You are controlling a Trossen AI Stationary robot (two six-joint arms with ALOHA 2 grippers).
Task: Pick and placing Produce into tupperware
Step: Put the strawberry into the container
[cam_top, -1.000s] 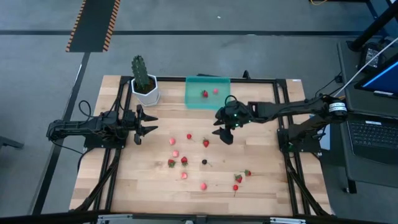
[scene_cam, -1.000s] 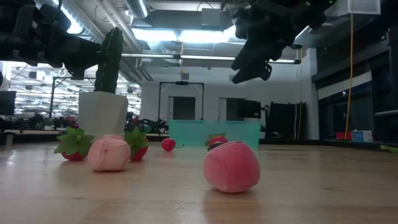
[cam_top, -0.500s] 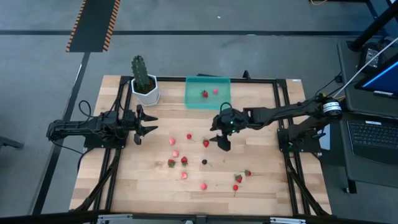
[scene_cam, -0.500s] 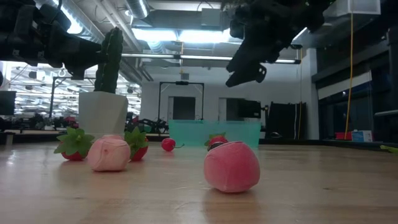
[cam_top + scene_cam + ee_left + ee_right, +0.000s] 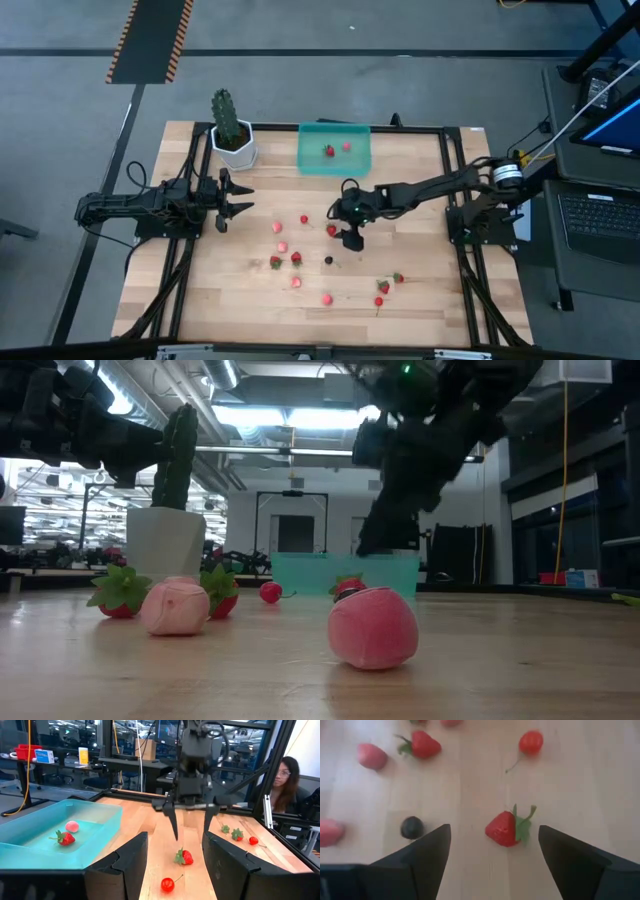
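Observation:
Several small red and pink strawberry pieces lie scattered on the wooden table, with one dark berry (image 5: pixel 328 260) among them. The teal tupperware (image 5: pixel 312 160) stands at the far middle and holds a red strawberry (image 5: pixel 328 151) and a pink piece (image 5: pixel 347 146). My right gripper (image 5: pixel 343 226) is open, its fingers pointing down and standing either side of a red strawberry (image 5: pixel 507 827), just above it without touching. The strawberry lies on the table and also shows in the left wrist view (image 5: pixel 184 856). My left gripper (image 5: pixel 243 200) waits open at the table's left.
A green cactus in a white pot (image 5: pixel 232 140) stands at the far left beside the tupperware. A small red cherry-like piece (image 5: pixel 530 742) and the dark berry (image 5: pixel 412 827) lie close to my right gripper. A person (image 5: pixel 285 780) sits beyond the table's right side.
My right gripper has moved toward the table's left and near edge and come down, from beside the tupperware to just over the red strawberry in the middle of the table. Its fingers stay open. The produce has not moved.

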